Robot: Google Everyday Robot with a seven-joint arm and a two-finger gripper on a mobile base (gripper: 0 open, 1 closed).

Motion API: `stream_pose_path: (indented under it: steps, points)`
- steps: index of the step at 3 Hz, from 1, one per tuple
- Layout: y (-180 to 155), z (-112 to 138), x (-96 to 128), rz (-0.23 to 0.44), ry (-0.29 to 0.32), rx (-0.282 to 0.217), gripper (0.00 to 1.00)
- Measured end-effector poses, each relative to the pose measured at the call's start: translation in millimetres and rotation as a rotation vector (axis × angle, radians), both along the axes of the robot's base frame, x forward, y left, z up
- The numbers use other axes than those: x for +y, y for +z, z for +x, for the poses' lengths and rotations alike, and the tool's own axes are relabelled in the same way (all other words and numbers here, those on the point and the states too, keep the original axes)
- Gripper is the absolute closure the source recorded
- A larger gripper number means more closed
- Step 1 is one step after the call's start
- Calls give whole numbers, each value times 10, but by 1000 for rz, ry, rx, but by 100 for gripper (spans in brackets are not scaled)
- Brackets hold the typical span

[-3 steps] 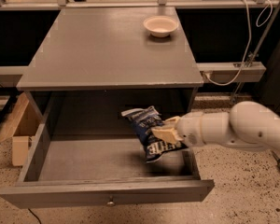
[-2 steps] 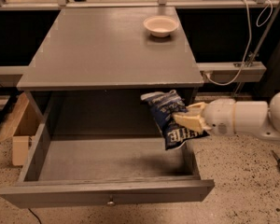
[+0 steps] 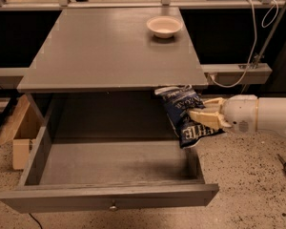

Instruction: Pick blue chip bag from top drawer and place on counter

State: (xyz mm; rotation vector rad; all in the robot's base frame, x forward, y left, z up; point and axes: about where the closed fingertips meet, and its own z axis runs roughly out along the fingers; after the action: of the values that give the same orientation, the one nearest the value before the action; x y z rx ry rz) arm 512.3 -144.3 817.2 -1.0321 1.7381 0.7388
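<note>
- Pinching the bag [image 3: 178,105] at its middle, the gripper [image 3: 202,117] is clamped on it at 3 o'clock of the drawer [image 3: 109,195], clear of the right wall.
- The bag is held just under the counter [image 3: 109,46] edge, not yet set on top.
- Its lettering is partly hidden by the fingers [image 3: 209,114]; the arm is cut off.

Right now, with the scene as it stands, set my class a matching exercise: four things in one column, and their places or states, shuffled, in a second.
Things:
1. blue chip bag
2. top drawer
3. bowl
4. gripper

Places or states:
A. pulled open
B. resting on the counter, back right
C. shut on something, right of the drawer
D. held in the air at the drawer's right side

Pairs: 1-D, 2-A, 3-B, 4-C
</note>
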Motion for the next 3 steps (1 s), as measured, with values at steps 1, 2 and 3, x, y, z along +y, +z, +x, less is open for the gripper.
stream_pose_path:
  steps: [1,2,3]
  points:
    - [137,84,-9,-39,-24,-28,100]
    - [575,362,14,-114,-51,-117,100]
    - [1043,734,87,-185,-90,-184,100]
